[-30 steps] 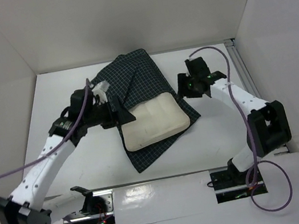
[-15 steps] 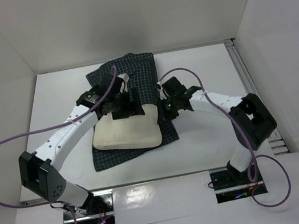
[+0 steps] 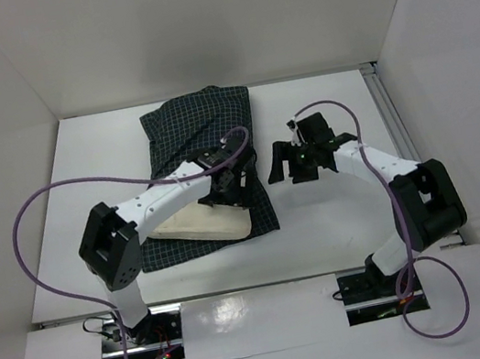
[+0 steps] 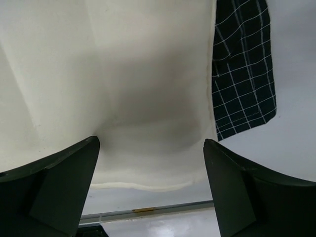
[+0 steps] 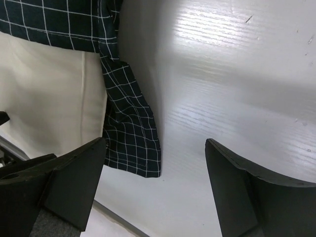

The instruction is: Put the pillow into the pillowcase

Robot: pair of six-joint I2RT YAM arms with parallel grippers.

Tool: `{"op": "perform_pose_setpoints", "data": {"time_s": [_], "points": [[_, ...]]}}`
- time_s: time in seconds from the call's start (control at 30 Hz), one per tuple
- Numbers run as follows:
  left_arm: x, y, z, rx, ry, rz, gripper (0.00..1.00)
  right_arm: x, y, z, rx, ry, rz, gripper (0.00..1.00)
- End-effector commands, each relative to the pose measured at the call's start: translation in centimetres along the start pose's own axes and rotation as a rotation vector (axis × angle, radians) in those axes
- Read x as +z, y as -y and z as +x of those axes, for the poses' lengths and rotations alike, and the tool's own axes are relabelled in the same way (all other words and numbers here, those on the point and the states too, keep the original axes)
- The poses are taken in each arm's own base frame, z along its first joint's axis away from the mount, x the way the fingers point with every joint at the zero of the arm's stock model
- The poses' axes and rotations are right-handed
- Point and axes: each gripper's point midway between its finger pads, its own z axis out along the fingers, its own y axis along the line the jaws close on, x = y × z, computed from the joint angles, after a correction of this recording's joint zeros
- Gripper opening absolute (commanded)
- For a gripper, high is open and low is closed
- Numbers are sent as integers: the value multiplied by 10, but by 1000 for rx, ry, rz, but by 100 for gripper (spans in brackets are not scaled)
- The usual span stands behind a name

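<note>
- spreading under everything, the white table (image 3: 322,118) fills the floor of a white-walled box; both arms are bolted at its near edge.
- left arm (image 3: 155,199) bends in from the near left and reaches right, its wrist over the right end of the pillow.
- right arm (image 3: 377,165) stretches from the near right towards the middle, its wrist just right of the checked cloth.
- pillowcase (image 3: 202,121), dark with a fine white grid, lies flat on the table from the far middle down to the near left of centre; its right edge and near right corner are rumpled.
- pillow (image 3: 197,227), plain cream, lies on the near part of the pillowcase with its near side bare; its far edge is hidden under the checked cloth.
- left jaws stand wide apart just above the pillow's cream face, with nothing gripped.
- right jaws stand wide apart over bare table, beside the pillowcase's near right corner, with nothing gripped.
- purple cable (image 3: 39,201) loops high off the left arm.
</note>
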Motion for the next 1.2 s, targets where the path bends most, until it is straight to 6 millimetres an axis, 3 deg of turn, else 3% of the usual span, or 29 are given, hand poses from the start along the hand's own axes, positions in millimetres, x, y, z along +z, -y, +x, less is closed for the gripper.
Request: {"op": "perform_pose_setpoints", "data": {"time_s": [0.0, 0.1, 0.17, 0.3, 0.37, 0.4, 0.43, 0.47, 0.5, 0.6, 0.63, 0.73, 0.77, 0.8, 0.83, 0.9, 0.93, 1.03, 1.07, 1.13, 1.17], "points": [[-9, 1, -27, -22, 88, -65, 100, -3, -7, 1, -28, 7, -42, 88], [5, 4, -34, 7, 87, -91, 100, 3, -10, 3, -28, -7, -68, 88], [28, 8, -31, 35, 45, -117, 100, 13, -11, 10, -34, -37, -68, 88], [52, 12, -22, 60, -16, -129, 99, 28, -16, 8, -69, -53, -75, 88], [59, 13, -15, 51, -42, -103, 78, 36, -19, 2, -104, -47, -77, 88], [54, 12, -20, 14, -45, -51, 67, 45, -20, 8, -108, -76, -74, 88], [55, 12, -22, -4, -34, -20, 24, 50, -25, 10, -121, -81, -83, 88], [52, 11, -25, -20, -29, 0, 7, 53, -24, 10, -129, -86, -81, 90], [45, 9, -32, -50, -20, 43, 0, 61, -27, 11, -139, -93, -87, 90], [36, 5, -38, -84, -11, 92, 0, 71, -30, 11, -154, -85, -99, 88], [32, 6, -44, -99, 0, 119, 0, 76, -31, 15, -157, -98, -99, 85], [18, 3, -53, -128, 27, 173, 0, 82, -33, 8, -155, -80, -109, 55], [18, 2, -56, -137, 31, 183, 0, 82, -38, 4, -161, -69, -126, 25], [10, 5, -61, -138, 49, 206, 0, 79, -48, 0, -167, -68, -164, 8], [10, 1, -64, -164, 46, 209, 0, 79, -56, -1, -180, -70, -186, 0], [-3, 3, -81, -215, 84, 238, 0, 65, -77, -1, -208, -71, -219, 0], [-7, 1, -88, -241, 99, 243, 0, 47, -102, -9, -247, -34, -259, 0], [-26, 3, -114, -317, 161, 268, 0, 10, -135, -7, -286, -18, -305, 0], [-31, 5, -120, -329, 176, 278, 0, -14, -155, -3, -307, 6, -346, 0], [-33, 6, -132, -368, 198, 270, 0, -32, -158, 18, -276, -28, -343, 0], [-30, 1, -138, -390, 208, 252, 0, -54, -168, 21, -277, 0, -385, 0]]}}
